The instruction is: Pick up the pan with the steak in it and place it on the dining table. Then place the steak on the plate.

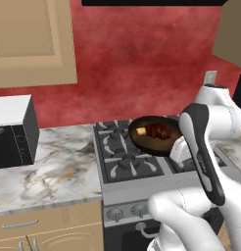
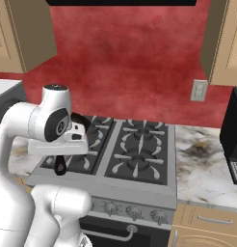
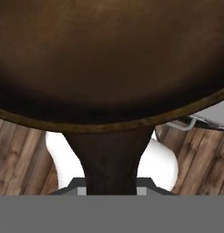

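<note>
The round black pan (image 1: 151, 139) hangs a little above the left side of the stove. The dark reddish steak (image 1: 157, 130) lies in it, with a small yellow chunk (image 1: 141, 131) at its left. In the hand view the pan (image 3: 109, 59) spans the top, and its short handle (image 3: 111, 159) runs down between my fingertips. My gripper (image 3: 111, 190) is shut on that handle. In the right base view the pan's rim (image 2: 81, 119) peeks out behind my white hand. The dining table and the plate are out of view.
The black gas stove (image 1: 127, 164) (image 2: 139, 154) sits in a marble counter (image 1: 59, 171). A black-and-white appliance (image 1: 12, 130) stands at the left and another dark appliance (image 2: 233, 140) at the right. Tan wall cabinets (image 1: 32, 41) hang above a red wall.
</note>
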Tool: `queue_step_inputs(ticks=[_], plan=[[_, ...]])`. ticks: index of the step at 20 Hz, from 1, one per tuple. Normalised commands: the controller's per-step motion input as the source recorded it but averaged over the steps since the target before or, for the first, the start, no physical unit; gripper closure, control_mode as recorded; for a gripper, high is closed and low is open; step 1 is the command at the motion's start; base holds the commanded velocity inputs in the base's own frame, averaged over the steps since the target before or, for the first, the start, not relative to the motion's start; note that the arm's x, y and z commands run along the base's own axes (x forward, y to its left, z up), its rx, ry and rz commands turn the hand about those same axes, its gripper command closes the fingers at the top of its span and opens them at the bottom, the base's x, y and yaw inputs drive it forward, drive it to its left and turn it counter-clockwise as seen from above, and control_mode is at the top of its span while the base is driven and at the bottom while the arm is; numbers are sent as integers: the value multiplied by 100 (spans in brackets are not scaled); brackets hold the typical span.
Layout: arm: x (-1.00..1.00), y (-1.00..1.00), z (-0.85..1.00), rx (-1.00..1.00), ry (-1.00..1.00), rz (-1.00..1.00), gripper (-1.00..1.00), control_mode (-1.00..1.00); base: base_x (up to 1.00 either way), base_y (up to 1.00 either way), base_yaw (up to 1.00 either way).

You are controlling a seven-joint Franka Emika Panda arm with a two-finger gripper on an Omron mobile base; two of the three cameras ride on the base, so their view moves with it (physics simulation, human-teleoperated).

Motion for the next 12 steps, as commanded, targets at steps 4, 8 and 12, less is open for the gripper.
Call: queue_step_inputs(ticks=[4, 8, 12], plan=[[-46, -5, 15, -1, -1, 0, 100, -100, 0, 0, 0], [0, 0, 0, 0, 0, 0, 100, -100, 0, 0, 0], [0, 0, 0, 0, 0, 0, 100, -100, 0, 0, 0]])
